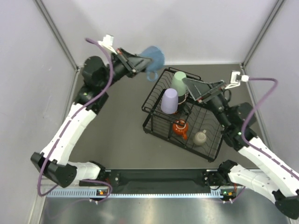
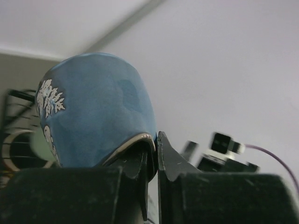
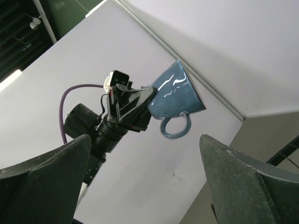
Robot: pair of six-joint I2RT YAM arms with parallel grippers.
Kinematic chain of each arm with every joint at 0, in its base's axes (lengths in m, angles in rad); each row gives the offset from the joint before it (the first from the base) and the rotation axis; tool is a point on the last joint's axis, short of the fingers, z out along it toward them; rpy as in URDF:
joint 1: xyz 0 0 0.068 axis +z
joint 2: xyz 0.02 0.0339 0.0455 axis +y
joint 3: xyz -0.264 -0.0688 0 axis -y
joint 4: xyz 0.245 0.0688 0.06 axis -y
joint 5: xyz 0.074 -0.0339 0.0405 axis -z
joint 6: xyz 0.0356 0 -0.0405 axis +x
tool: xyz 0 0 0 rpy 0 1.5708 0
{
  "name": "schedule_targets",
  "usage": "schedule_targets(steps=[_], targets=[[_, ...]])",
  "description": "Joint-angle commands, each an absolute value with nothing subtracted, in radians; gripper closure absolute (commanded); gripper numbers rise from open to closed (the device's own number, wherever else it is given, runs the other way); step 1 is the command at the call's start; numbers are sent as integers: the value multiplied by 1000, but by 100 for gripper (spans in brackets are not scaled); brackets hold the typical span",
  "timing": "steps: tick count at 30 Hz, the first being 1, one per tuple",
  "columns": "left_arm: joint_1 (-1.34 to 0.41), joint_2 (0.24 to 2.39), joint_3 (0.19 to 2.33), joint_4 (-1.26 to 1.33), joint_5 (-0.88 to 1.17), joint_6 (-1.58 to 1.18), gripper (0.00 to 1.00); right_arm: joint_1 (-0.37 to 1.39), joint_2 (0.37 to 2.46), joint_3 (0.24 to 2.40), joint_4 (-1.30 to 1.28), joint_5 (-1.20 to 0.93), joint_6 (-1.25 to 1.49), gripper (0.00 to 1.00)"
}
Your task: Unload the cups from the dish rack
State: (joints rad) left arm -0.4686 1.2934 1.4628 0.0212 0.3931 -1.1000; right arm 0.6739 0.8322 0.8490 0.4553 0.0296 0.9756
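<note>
My left gripper (image 1: 141,61) is shut on the rim of the blue mug (image 1: 153,57) and holds it in the air, tilted, beyond the far left corner of the black wire dish rack (image 1: 150,122). In the left wrist view the jaws (image 2: 156,142) pinch the mug's rim (image 2: 93,121). My right gripper (image 1: 188,88) is open and empty above the rack, beside the mint-green tumbler (image 1: 178,81). The right wrist view looks between its fingers (image 3: 145,140) at the blue mug (image 3: 177,93). The lavender tumbler (image 1: 169,100), red patterned mug (image 1: 180,127) and beige mug (image 1: 201,137) sit in the rack.
White enclosure walls stand close on the left, right and far sides. The rack lies at an angle on the grey table (image 1: 117,121), right of centre. Purple cables (image 1: 264,83) loop off both wrists.
</note>
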Motion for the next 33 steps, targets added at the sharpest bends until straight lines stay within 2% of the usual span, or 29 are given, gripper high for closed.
schedule_targets(steps=[1, 6, 12, 16, 21, 27, 33], targets=[[-388, 1213, 1633, -245, 269, -844, 100, 680, 752, 952, 240, 35, 806, 0], [-250, 1299, 1798, -583, 89, -638, 100, 681, 721, 1051, 25, 23, 668, 0], [-149, 1480, 1775, -681, -30, -482, 100, 680, 687, 1071, -176, 90, 545, 0], [-28, 1603, 1709, -664, 61, -479, 100, 681, 640, 1059, -209, 195, 470, 0], [41, 1686, 1617, -585, 94, -486, 100, 680, 581, 986, -195, 297, 425, 0], [87, 1848, 1620, -559, 162, -482, 100, 680, 600, 974, -190, 308, 370, 0], [101, 1902, 1597, -508, 212, -463, 100, 680, 638, 991, -189, 305, 334, 0]])
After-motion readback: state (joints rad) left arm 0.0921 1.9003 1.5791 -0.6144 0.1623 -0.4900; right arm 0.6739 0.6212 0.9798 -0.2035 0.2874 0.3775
